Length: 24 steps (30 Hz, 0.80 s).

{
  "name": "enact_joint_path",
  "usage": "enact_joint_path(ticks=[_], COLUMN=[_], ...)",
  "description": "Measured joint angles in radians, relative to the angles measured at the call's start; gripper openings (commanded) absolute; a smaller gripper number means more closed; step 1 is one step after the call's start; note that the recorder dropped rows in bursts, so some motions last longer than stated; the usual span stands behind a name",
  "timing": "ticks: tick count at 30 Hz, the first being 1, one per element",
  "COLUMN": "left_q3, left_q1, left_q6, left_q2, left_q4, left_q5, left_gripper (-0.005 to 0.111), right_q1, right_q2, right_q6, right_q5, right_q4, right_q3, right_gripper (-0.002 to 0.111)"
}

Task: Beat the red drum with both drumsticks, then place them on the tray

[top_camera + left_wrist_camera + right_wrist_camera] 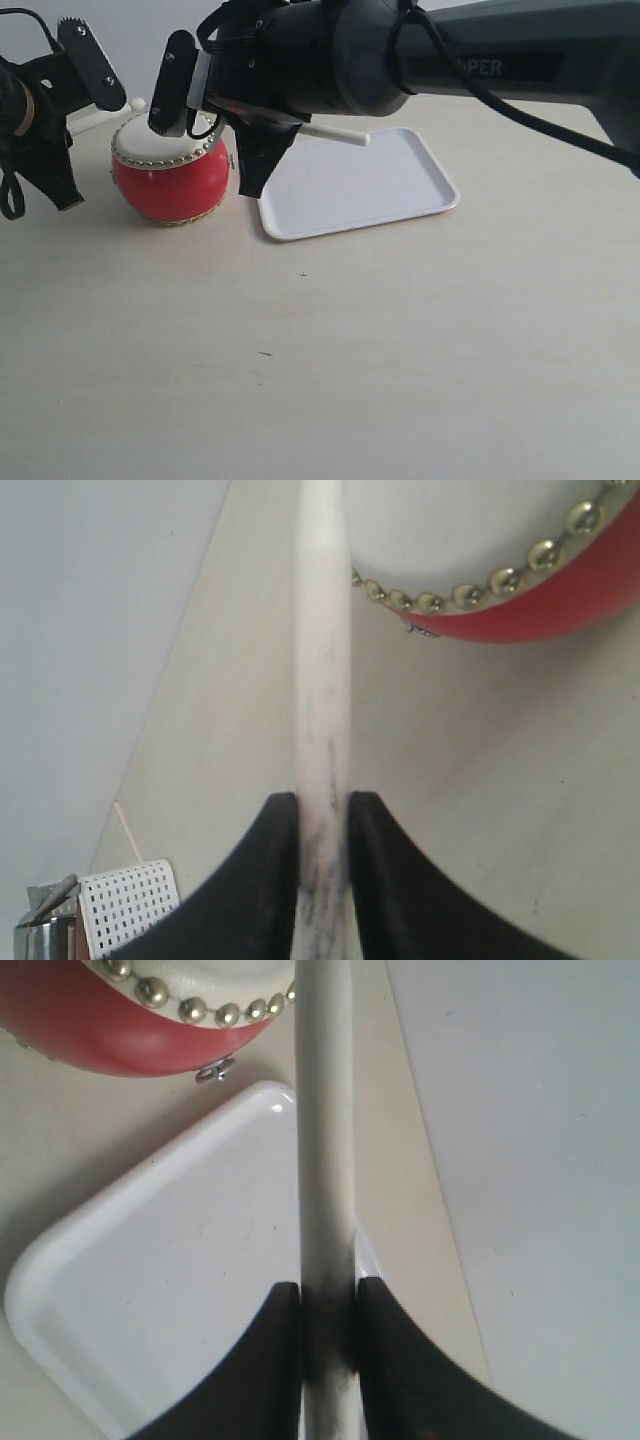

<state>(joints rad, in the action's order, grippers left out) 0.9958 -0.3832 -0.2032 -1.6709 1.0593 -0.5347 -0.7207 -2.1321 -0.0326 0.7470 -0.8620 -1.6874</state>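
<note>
The red drum [170, 185] with its cream skin and gold studs stands at the back left of the table, and the white tray [400, 185] lies just to its right. My left gripper [75, 125] is shut on one drumstick [105, 118], whose rounded tip points toward the drum's far rim. From the left wrist, that drumstick [324, 660] runs out of the gripper [324, 805] beside the drum [520, 570]. My right gripper [215, 125] is shut on the other drumstick [335, 133]. That drumstick [325, 1110] reaches from the gripper [328, 1295] over the tray [150, 1260].
The right arm's large black body [330, 50] hangs over the drum and the tray's back edge. A white perforated object [130, 905] and a metal piece sit near the wall in the left wrist view. A pale wall rises behind the table.
</note>
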Motion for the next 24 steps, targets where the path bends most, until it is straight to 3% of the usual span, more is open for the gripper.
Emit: enact_joint_path(ticks=[8,18,24], left_q3=[0.001,0.001,0.062], left_q1=[0.000,0.000,0.000], left_q6=[0.007,0.088,0.015], left_q2=[-0.008,-0.119,-0.096], left_q4=[0.010,0.010,0.010], left_q5=[0.002,-0.123,-0.130], left_gripper=[0.000,0.000,0.000], right_q1=[0.000,0.000,0.000], right_q2=[0.000,-0.002,-0.048], right_q6=[0.000,0.010,0.022], right_q5=[-0.009,-0.009,-0.007], right_q4=[0.002,0.014,0.040], right_q3=[0.000,0.000,0.000], right_gripper=[0.000,0.000,0.000])
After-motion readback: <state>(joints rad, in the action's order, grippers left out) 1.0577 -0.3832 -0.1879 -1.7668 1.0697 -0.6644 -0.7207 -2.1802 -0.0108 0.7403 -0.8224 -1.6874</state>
